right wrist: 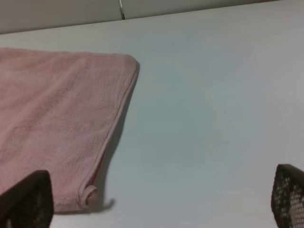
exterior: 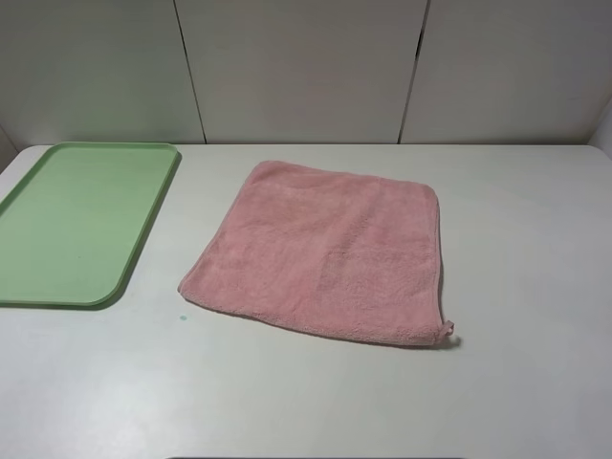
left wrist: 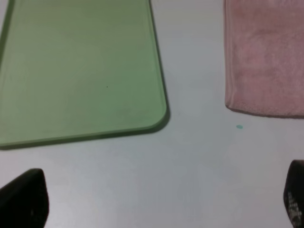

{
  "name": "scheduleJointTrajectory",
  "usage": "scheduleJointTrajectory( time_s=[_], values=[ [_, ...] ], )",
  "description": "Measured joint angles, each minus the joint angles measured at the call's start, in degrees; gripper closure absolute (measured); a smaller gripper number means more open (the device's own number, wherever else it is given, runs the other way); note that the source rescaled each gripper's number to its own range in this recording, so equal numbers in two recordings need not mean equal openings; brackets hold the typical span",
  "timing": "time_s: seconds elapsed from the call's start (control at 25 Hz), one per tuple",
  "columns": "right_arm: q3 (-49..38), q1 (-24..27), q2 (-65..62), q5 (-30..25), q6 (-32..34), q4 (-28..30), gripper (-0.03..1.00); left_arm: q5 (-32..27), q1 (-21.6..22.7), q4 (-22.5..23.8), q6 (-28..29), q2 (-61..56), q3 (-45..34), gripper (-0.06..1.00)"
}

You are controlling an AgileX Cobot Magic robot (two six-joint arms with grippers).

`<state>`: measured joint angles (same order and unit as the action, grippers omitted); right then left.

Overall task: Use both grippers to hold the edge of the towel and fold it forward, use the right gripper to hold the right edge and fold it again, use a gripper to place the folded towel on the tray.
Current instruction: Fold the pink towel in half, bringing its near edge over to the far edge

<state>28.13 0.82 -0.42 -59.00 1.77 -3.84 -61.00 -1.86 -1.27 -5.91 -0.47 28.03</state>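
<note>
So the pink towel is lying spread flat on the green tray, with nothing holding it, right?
Not on it. The pink towel lies spread flat on the white table beside the green tray, apart from it, as the exterior high view shows. Nothing is holding it.

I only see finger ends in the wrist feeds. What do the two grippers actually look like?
Little shows. The left gripper has two black, rounded fingertips, one faintly speckled grey. The right gripper has dark fingertips with a dotted, grid-like texture. No arms, cables or markings appear in any view.
</note>
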Motion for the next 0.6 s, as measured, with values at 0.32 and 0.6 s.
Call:
scheduleJointTrajectory(
  time_s=[0.32,0.6],
  values=[
    [0.00,0.00,0.00,0.00,0.00,0.00,-0.03,0.00,0.00,0.00,0.00,0.00,0.00,-0.06],
    [0.00,0.00,0.00,0.00,0.00,0.00,-0.03,0.00,0.00,0.00,0.00,0.00,0.00,-0.06]
  ],
)
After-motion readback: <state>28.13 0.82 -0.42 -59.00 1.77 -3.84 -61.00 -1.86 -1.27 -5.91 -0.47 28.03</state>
